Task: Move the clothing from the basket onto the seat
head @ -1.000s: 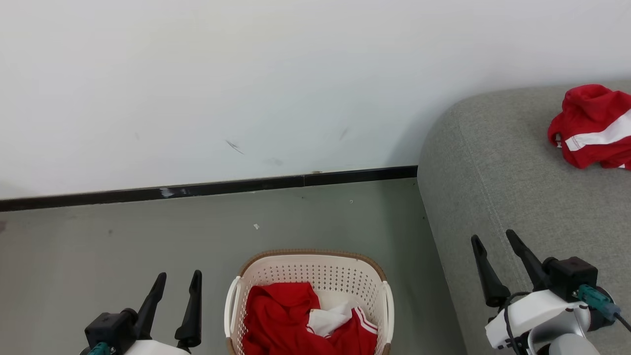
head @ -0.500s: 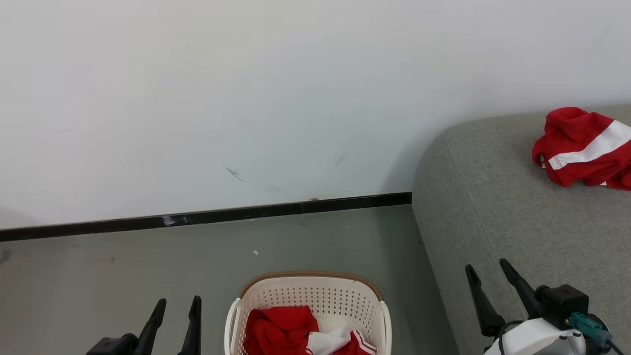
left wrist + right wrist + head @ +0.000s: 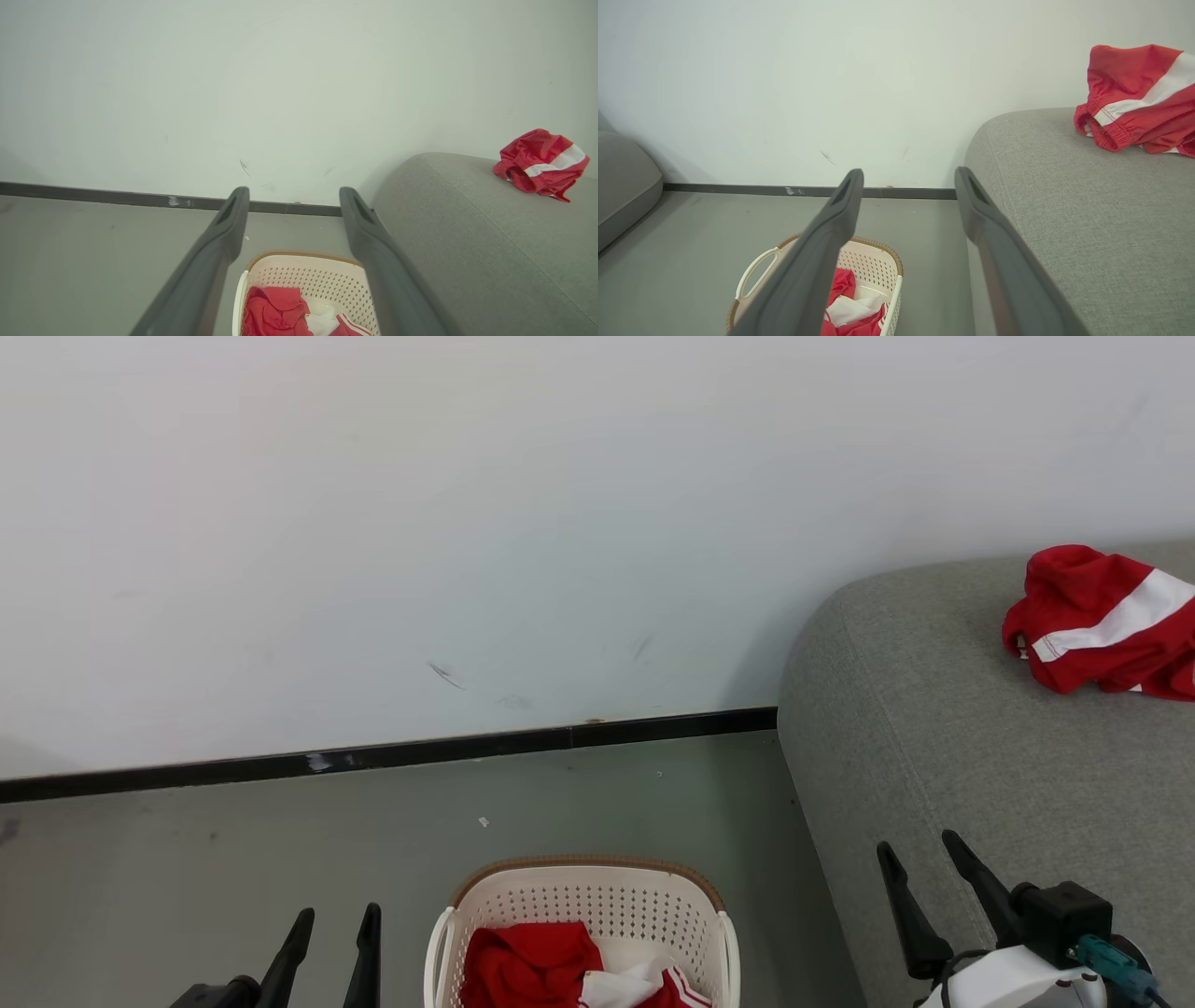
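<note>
- One red garment [image 3: 1102, 625] already lies on the sofa [image 3: 934, 747].
- Other clothing [image 3: 527, 966] sits in the basket [image 3: 588, 868], not yet moved.
- Both the left tool [image 3: 338, 915] and the right tool [image 3: 917, 845] are spread wide and empty.

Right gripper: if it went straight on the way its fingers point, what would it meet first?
Probably the wall, just above the dark baseboard. Nothing shows between the open right gripper and it. The rounded end of the sofa lies close beside that line, and the depth there is unclear.
</note>
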